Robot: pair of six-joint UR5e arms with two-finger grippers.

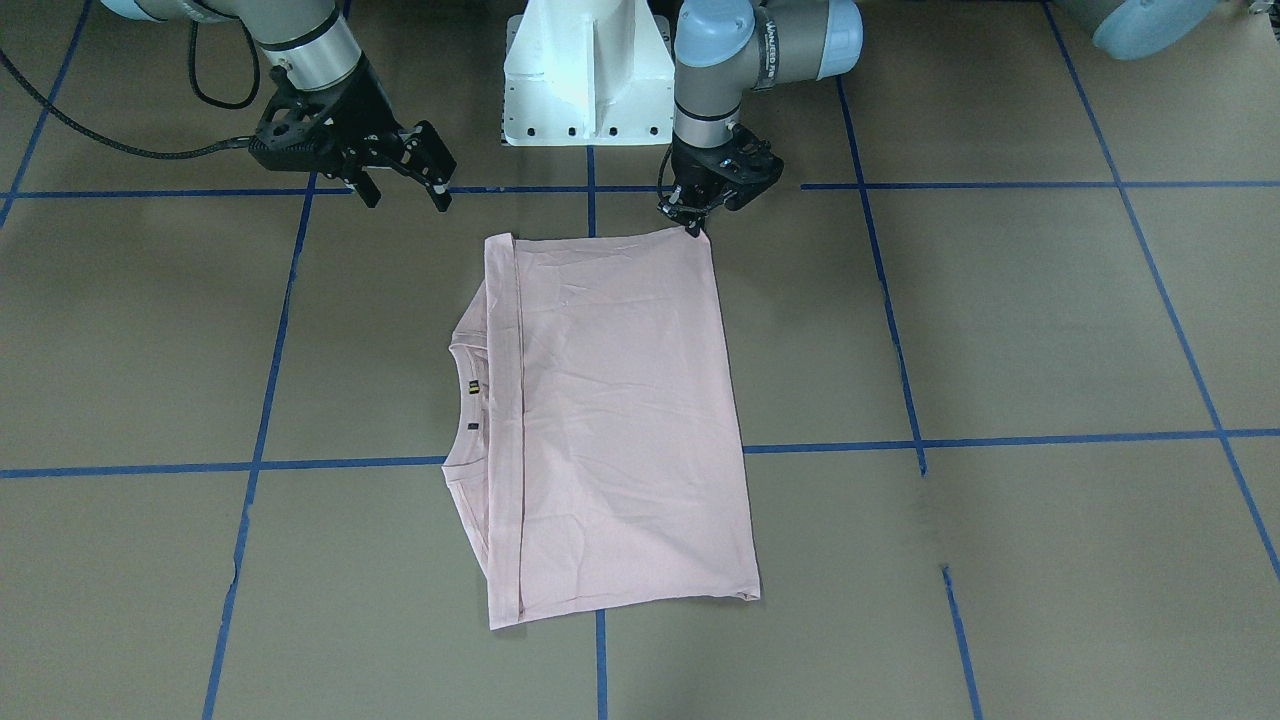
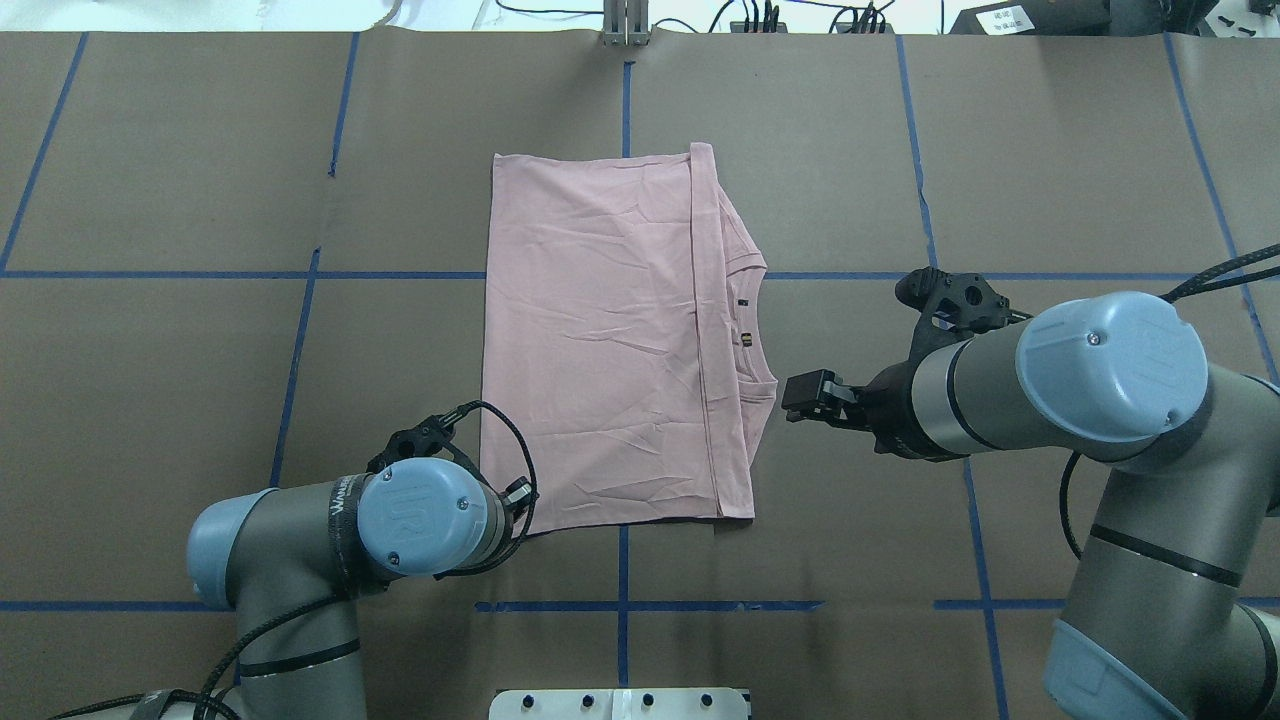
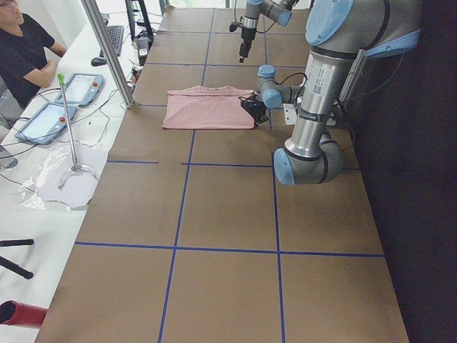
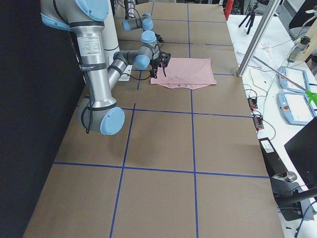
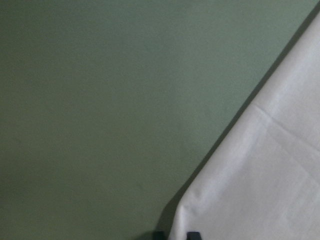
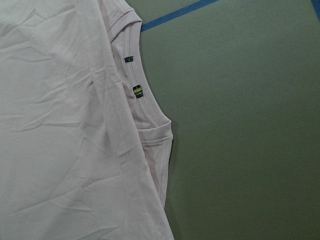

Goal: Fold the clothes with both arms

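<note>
Pink T-shirt (image 1: 610, 400) corner at left claw (image 1: 692, 226)

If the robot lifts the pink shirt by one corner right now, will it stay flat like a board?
Probably not. The T-shirt lies thin and wrinkled, folded over itself, so it would likely droop and unfold. It looks light, so the left end effector at its corner could probably lift it. Pushed, such creased cloth may bunch.
</note>
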